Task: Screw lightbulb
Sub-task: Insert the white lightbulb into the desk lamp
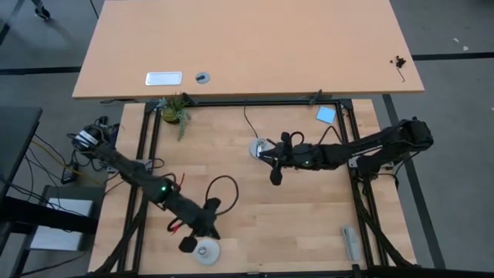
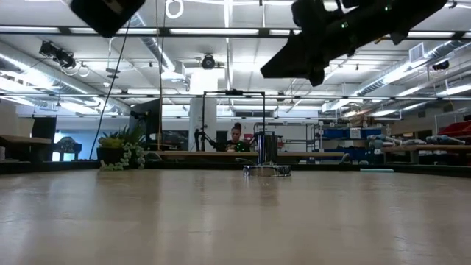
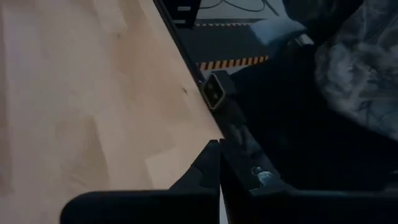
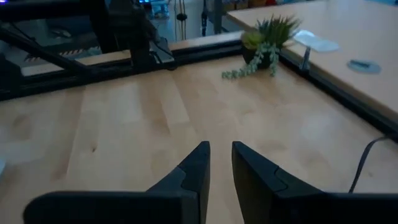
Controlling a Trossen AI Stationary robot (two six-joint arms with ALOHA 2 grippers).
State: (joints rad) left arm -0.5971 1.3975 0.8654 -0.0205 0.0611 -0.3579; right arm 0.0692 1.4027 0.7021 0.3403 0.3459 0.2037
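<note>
No readable writing shows. The lightbulb (image 1: 207, 250) lies at the table's (image 1: 309, 224) near edge, just beside the left gripper (image 1: 187, 244), which is closed and empty. The right gripper (image 1: 275, 178), far from the bulb, stands slightly parted, holding nothing.

Distant person (image 2: 237, 137), too small.

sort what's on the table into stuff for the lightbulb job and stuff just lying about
For the job:
lightbulb, likely the white round thing beside the shut left gripper
silver socket disc with black cord, near the right gripper

Lying about:
potted plant
blue square
grey stick by the right rail
</note>
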